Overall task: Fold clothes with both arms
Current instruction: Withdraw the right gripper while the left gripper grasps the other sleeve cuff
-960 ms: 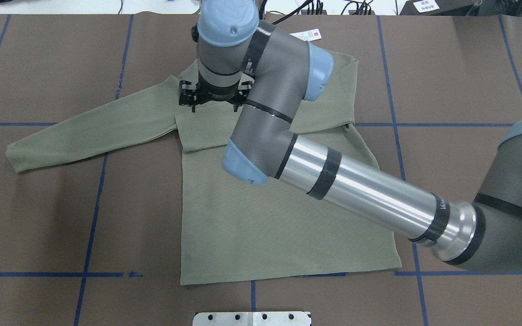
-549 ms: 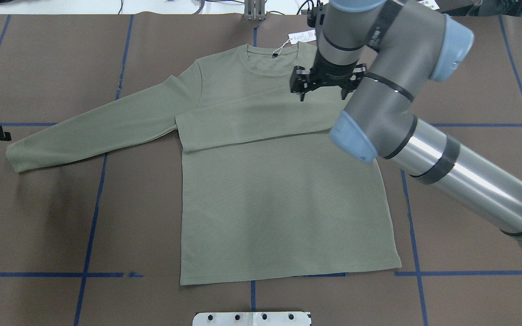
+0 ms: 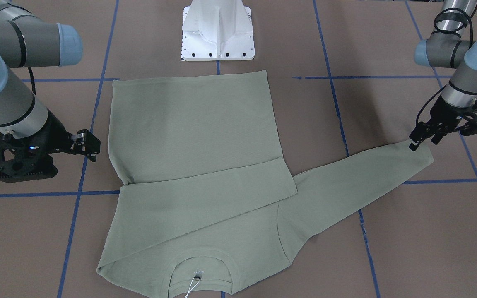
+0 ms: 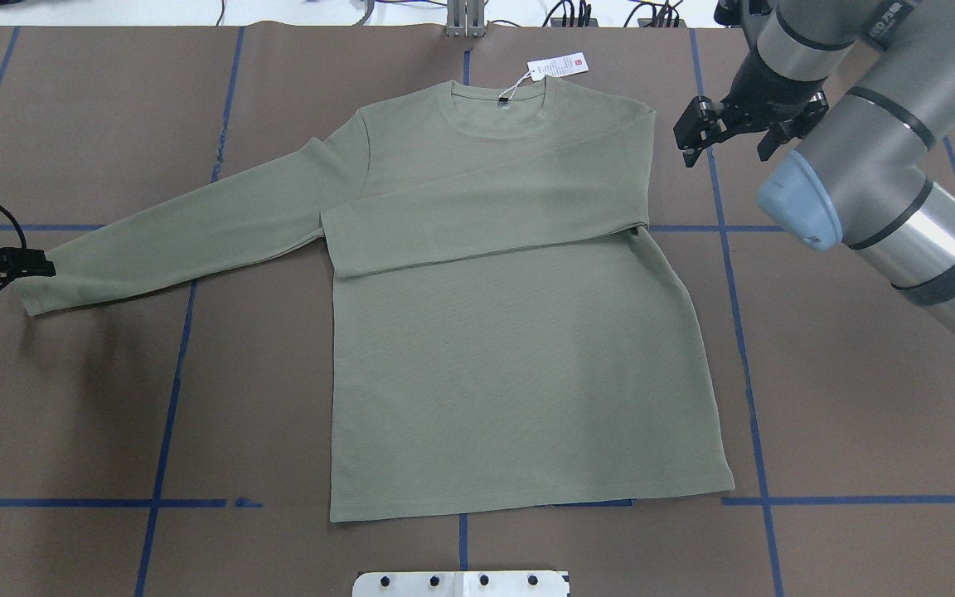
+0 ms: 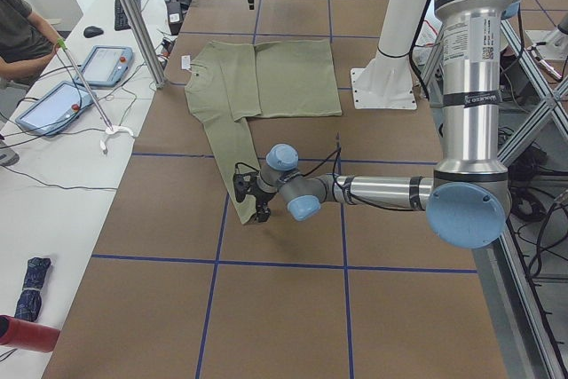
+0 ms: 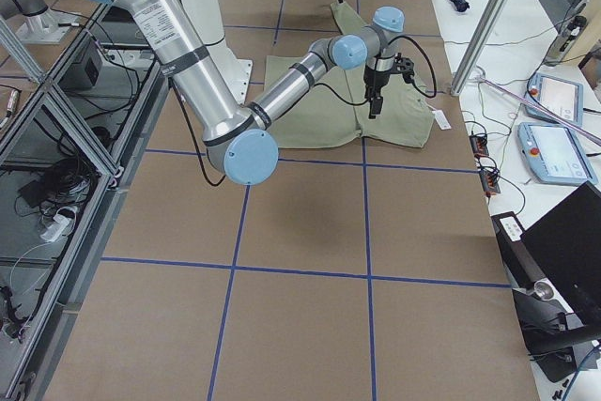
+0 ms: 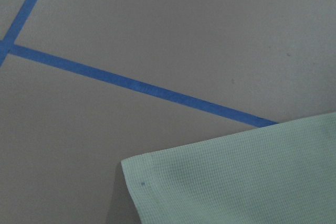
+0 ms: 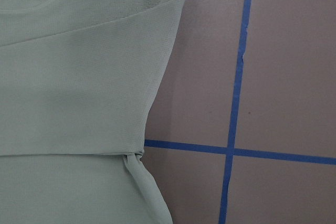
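Brown paper-covered table [image 4: 71,414], gridded with blue tape lines [image 4: 169,398], is seen with one sage-green long-sleeved ribbed-knit shirt [image 4: 511,356] laid flat at its centre, collar pointed away from the white metal pedestal base [image 3: 218,33]. One sleeve [image 4: 486,220] is shown folded across the chest, its cuff ending just past the far side seam. The other sleeve [image 4: 179,236] is stretched out flat toward the robot's left side. A white paper hang tag [image 4: 559,65] on a string is pictured lying on the table just beyond the neckline.

The black two-finger left gripper [image 3: 424,144] is held low at the outstretched sleeve's cuff [image 7: 236,182]. Its fingers appear spread apart, with one tip at the cuff's corner, and the cuff is seen lying flat and unclamped in the wrist view. The black two-finger right gripper [image 4: 726,141] is held above bare table just beside the shirt's folded shoulder. Its jaws are spread wide with nothing between them.

A seated person [image 5: 18,33] is partly visible at a white side table, where two blue-framed tablets [image 5: 106,64] are laid out.
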Available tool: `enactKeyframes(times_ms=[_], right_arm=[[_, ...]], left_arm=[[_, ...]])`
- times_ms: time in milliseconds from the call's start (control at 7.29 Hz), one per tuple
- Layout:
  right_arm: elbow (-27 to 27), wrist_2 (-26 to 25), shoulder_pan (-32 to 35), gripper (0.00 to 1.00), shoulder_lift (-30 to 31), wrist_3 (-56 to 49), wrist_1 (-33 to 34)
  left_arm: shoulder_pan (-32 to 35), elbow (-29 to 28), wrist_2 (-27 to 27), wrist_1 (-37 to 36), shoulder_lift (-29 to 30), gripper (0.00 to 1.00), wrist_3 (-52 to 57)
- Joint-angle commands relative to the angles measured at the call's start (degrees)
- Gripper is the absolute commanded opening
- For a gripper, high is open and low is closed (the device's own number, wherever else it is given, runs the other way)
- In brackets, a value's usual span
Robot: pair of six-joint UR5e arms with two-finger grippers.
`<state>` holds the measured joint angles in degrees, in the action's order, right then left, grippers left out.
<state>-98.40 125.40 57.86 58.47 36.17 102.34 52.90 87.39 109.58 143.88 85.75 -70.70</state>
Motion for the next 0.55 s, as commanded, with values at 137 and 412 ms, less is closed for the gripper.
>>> enactKeyframes(times_ms=[137,412], right_arm=[[-0.3,0.6,0.5,1.00,0.7,-0.6,-0.3],[-0.7,2.0,0.9,1.00,0.8,-0.6,-0.2]], left_arm=[[-0.3,-2.1,-1.3,0.0,0.6,1.00,0.2],[-0.3,-2.0,-1.3,0.0,0.6,0.96,0.1]])
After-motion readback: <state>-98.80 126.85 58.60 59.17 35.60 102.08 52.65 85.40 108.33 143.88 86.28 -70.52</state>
